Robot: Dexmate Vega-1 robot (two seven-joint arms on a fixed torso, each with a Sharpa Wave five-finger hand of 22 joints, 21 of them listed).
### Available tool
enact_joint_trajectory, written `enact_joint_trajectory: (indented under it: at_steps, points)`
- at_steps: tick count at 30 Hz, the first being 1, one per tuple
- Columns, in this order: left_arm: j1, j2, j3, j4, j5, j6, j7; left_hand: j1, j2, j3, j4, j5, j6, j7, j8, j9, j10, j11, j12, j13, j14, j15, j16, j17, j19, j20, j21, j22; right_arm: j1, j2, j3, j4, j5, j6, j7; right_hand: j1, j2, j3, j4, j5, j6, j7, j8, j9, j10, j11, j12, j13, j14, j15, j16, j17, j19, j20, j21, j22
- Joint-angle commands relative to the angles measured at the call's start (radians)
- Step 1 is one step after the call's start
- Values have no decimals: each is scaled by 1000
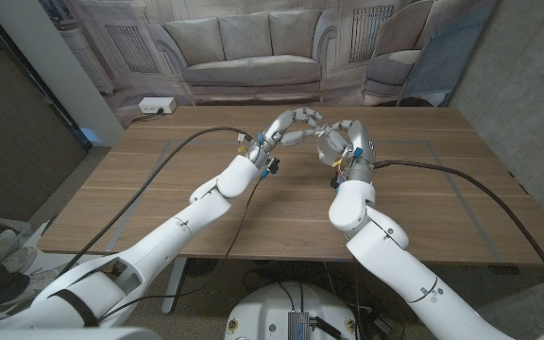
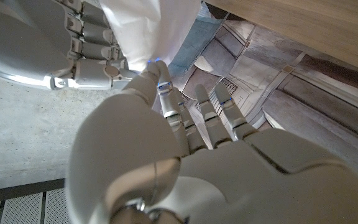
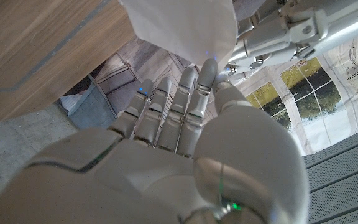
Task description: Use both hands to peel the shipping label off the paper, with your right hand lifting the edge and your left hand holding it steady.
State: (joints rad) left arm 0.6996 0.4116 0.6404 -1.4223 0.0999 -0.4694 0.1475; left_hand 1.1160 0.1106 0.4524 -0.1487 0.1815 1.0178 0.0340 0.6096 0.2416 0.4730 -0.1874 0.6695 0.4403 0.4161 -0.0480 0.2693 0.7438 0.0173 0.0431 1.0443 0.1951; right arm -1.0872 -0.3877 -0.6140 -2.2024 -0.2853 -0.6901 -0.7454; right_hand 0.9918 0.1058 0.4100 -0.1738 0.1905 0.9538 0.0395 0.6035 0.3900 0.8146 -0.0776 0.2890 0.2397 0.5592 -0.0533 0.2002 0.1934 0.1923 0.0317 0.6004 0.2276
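Your left hand (image 1: 286, 127) and right hand (image 1: 340, 137) both pinch the paper (image 3: 179, 25) above the table (image 1: 159, 189); label separation cannot be confirmed.

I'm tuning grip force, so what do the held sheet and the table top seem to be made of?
The sheet looks like thin matte white paper: it bends in soft folds between the left hand and right hand. The table looks like wood or wood-look laminate, with visible grain and low sheen.
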Motion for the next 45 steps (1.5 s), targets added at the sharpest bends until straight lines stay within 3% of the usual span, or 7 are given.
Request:
enact_joint_trajectory:
  at_steps: [1, 45]
  points:
    - [12, 7, -8, -10, -11, -3, 3, 9, -1, 10, 3, 3, 8, 4, 7, 106, -1, -9, 2, 3, 3, -128, -5, 6, -6, -1, 4, 3, 5, 1, -11, 17, -21, 12, -21, 16, 2, 1, 7, -3, -5, 2, 10, 7, 2, -10, 3, 4, -8, -90, -2, 4, -3, -8, 8, 3]
    - [31, 14, -23, -9, -23, -26, 14, 3, -4, 21, 5, 3, 8, 3, 5, 117, -1, -10, 1, 5, 4, -127, -14, 13, -12, -4, 20, 1, 46, 121, 1, 196, -70, 87, -225, 41, -15, 5, 13, 1, 11, 9, 33, 43, -1, -23, 8, 9, -23, -103, -10, -4, -6, -30, 26, -3]
